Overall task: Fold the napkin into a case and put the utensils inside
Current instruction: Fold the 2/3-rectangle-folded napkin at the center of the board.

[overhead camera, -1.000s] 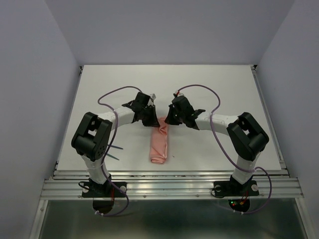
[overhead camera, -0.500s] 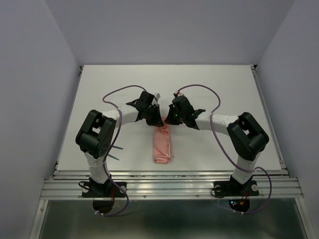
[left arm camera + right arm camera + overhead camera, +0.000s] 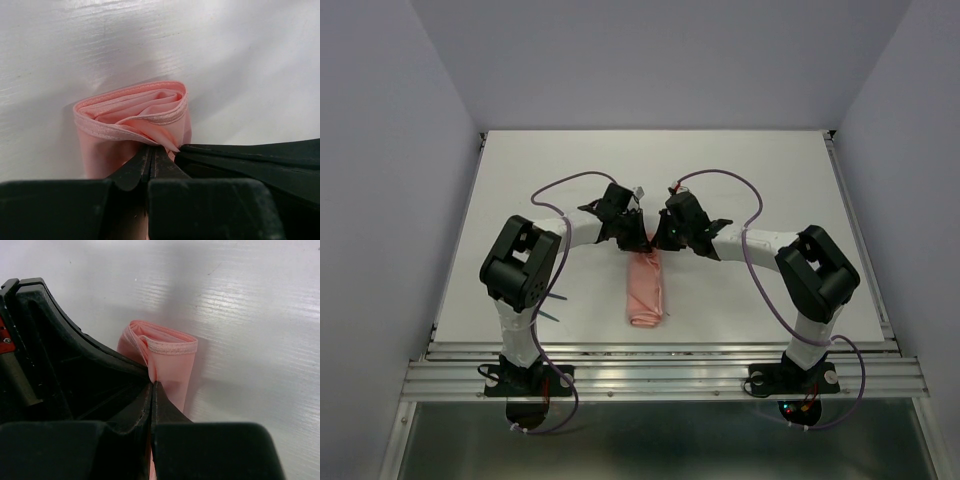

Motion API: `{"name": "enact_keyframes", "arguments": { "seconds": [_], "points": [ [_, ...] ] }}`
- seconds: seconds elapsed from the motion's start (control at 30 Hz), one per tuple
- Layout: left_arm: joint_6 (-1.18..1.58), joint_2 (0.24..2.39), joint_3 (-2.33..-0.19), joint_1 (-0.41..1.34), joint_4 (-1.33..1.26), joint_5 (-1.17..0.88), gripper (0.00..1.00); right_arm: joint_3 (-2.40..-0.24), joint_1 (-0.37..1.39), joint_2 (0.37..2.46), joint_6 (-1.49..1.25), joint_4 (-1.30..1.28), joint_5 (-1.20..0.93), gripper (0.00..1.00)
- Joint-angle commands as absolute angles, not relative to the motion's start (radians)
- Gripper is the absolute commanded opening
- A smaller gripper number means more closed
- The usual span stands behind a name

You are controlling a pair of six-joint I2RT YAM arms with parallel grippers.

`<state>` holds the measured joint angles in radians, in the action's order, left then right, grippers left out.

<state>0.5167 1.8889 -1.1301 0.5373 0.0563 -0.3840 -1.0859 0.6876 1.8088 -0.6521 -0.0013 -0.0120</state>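
Table (image 3: pixel 770 180): white.
Napkin (image 3: pixel 645 290): salmon-pink, folded into a narrow layered strip, lying mid-table between the arms.
Left gripper (image 3: pixel 152 152): pressed together, pinching the strip's far end.
Right gripper (image 3: pixel 151 385): likewise pinching that end, just beside.
Utensils (image 3: pixel 553 316): teal, by the left arm (image 3: pixel 525 265), apart from the cloth.

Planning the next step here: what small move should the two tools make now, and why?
Probably ease the left tool and right tool slightly apart. Both are shut on the far end of the narrow folded napkin, where its layers gape, so spreading could open a mouth for the utensils.
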Motion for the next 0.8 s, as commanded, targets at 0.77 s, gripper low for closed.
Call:
{"name": "enact_keyframes", "arguments": {
  "seconds": [0.77],
  "points": [
    [0.575, 1.898, -1.12, 0.545, -0.106, -0.365, 0.0, -1.08, 0.684, 1.718, -0.654, -0.027, 0.061, 0.28]
  ]
}}
